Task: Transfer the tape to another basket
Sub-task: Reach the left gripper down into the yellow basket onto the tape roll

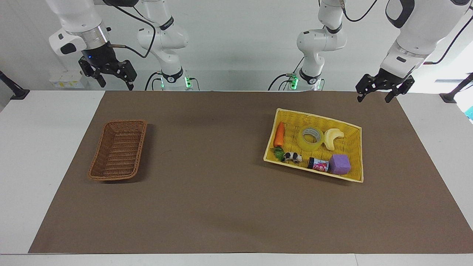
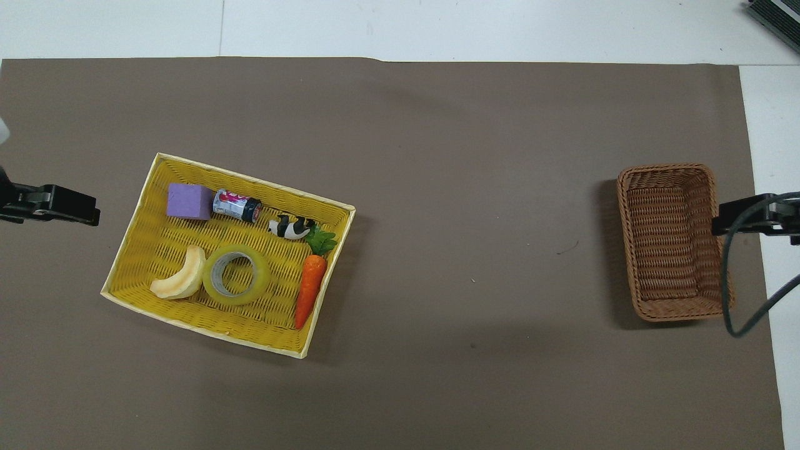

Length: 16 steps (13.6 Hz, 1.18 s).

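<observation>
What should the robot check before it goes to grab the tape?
1. The tape lies flat in the yellow basket, hole up: ok.
2. Room around the tape: not ok, the banana touches it on one side.
3. Left gripper open and empty, up in the air near the yellow basket's corner: ok.
4. Brown basket empty, ready for the tape: ok.
5. Right gripper waits, open, up in the air at the brown basket's end of the table: ok.
</observation>
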Available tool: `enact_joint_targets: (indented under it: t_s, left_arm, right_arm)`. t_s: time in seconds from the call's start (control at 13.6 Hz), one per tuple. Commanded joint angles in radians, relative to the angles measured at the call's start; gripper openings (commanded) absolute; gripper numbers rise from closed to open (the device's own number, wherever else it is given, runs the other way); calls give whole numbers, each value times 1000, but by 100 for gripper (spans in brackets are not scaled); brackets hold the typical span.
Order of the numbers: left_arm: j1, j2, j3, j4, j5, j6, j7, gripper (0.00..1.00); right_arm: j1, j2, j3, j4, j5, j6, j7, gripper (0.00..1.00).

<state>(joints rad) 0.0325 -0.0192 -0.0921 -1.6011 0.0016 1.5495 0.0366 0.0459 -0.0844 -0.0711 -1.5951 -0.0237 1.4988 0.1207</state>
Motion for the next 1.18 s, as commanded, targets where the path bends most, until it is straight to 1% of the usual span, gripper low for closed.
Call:
enact_joint_targets:
  t_s: [0.0, 0.15, 0.37, 0.44, 0.52, 0.66, 0.81, 1.11]
  left_arm:
    - [-11, 21, 3, -19, -6, 17, -3, 100]
    - [-13, 2, 3, -98, -21, 79, -1, 100]
    - [-35, -2, 3, -210, -26, 147, 2, 100]
    - [-39, -1, 2, -247, -32, 181, 8, 90]
    - [-63, 1, 2, -278, -38, 225, 9, 88]
    - [-80, -8, 2, -370, -38, 309, 8, 88]
    - [-121, -12, 3, -459, -38, 371, 9, 88]
    - [-160, -2, 5, -663, -37, 598, 5, 75]
  right_arm:
    - [-9, -6, 4, -5, 16, 5, -9, 100]
    - [-9, -6, 4, -5, 16, 5, -9, 100]
    - [-9, -6, 4, -5, 16, 5, -9, 100]
    - [-9, -6, 4, -5, 16, 5, -9, 100]
    - [-9, -6, 2, -5, 16, 5, -9, 100]
    - [-9, -6, 4, -5, 16, 5, -9, 100]
    - [-9, -6, 4, -5, 16, 5, -9, 100]
    - [-9, -6, 4, -5, 16, 5, -9, 100]
